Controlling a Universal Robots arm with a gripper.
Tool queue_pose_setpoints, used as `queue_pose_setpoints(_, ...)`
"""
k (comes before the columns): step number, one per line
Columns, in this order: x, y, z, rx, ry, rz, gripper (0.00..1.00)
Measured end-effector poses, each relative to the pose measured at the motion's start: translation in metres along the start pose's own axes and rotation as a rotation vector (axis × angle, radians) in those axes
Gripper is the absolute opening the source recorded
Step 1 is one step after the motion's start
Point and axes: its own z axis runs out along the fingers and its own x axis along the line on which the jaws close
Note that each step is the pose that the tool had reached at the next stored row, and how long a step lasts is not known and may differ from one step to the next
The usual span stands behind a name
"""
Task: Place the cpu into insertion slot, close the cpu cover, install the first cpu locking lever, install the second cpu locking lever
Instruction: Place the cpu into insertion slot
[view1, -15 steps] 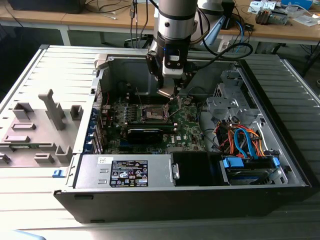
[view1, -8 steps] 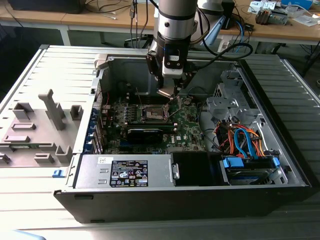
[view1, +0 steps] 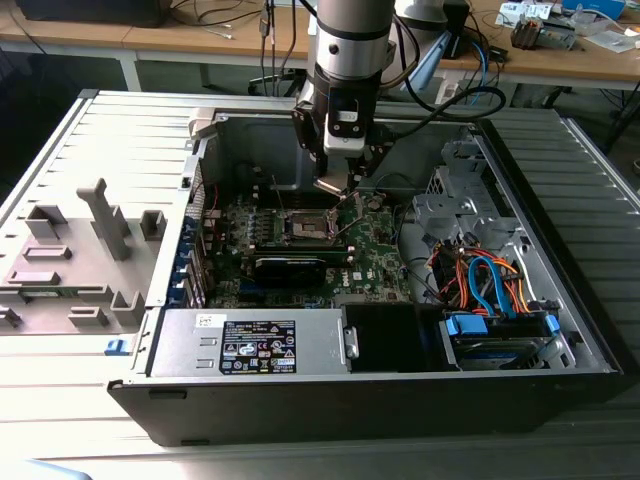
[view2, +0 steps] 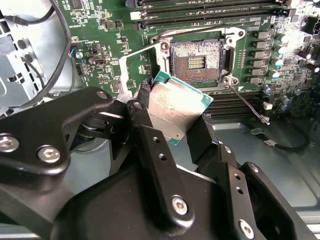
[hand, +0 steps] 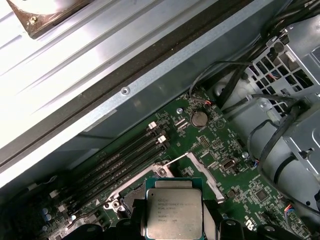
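No legible print on the cpu (hand: 174, 210) or the power supply label (view1: 258, 347).

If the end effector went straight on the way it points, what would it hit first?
The cpu held in the end effector leads, so it would land first, probably on or just beside the open insertion slot. Depth is unclear, so alignment cannot be confirmed.

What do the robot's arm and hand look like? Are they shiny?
The arm is a fat round tube, silver-grey with a dark ring around it. Black cables loop beside it in the exterior view. The hand is made of chunky black metal bars joined like links, with round silver screws and little holes. Its fingers are black too.
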Motion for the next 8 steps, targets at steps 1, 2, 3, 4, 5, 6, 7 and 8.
queue_pose_setpoints(1,0.0000,0.0000,0.0000,-0.0001,-0.0001,0.002,0.54)
queue_pose_setpoints(2,0.0000,0.0000,0.0000,-0.0001,-0.0002,0.003,0.54)
queue_pose_setpoints(3,0.0000,0.0000,0.0000,0.0000,-0.0003,0.004,0.54)
queue_pose_setpoints(4,0.0000,0.0000,0.0001,-0.0001,-0.0003,0.005,0.54)
queue_pose_setpoints(5,0.0000,0.0000,0.0001,-0.0001,-0.0003,0.006,0.54)
queue_pose_setpoints(6,0.0000,0.0000,0.0001,-0.0002,-0.0005,0.007,0.54)
queue_pose_setpoints(7,0.0000,0.0000,0.0001,-0.0002,-0.0006,0.009,0.54)
queue_pose_setpoints(8,0.0000,0.0000,0.0001,-0.0001,-0.0006,0.010,0.54)
